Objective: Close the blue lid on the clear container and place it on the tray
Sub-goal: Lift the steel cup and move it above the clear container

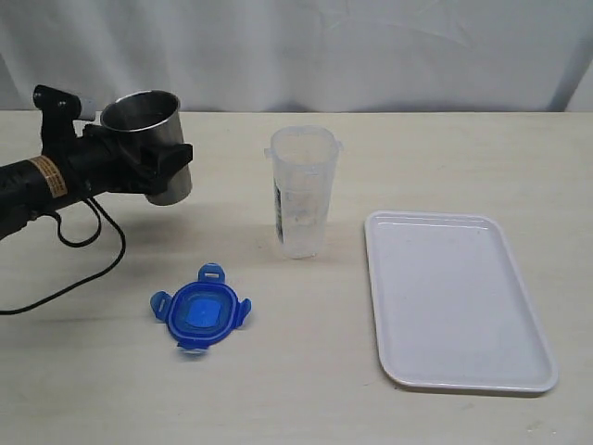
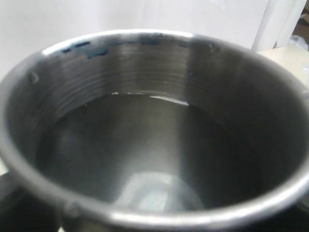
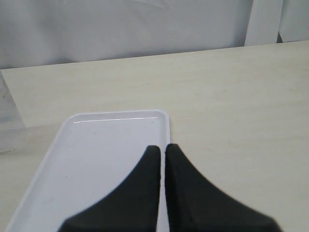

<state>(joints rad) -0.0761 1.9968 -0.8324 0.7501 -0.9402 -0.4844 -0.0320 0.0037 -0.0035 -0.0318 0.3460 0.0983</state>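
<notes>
Left gripper (image 1: 165, 167) clasps a steel cup (image 1: 141, 116); its contents cannot be told. Container (image 1: 301, 190) stands upright and uncovered mid-table (image 1: 93, 389), its dark side label unreadable. Blue lid (image 1: 201, 313) lies flat to its front left, flaps splayed. Tray (image 1: 454, 306) lies to its right. Right gripper (image 3: 163, 151), fingers pressed together, hovers clear of the tray.

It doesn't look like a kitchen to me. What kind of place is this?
Probably a robot lab or test bench, not a home: a plain pale table, a white curtain hung behind it, and a black robot arm holding a steel cup.
</notes>
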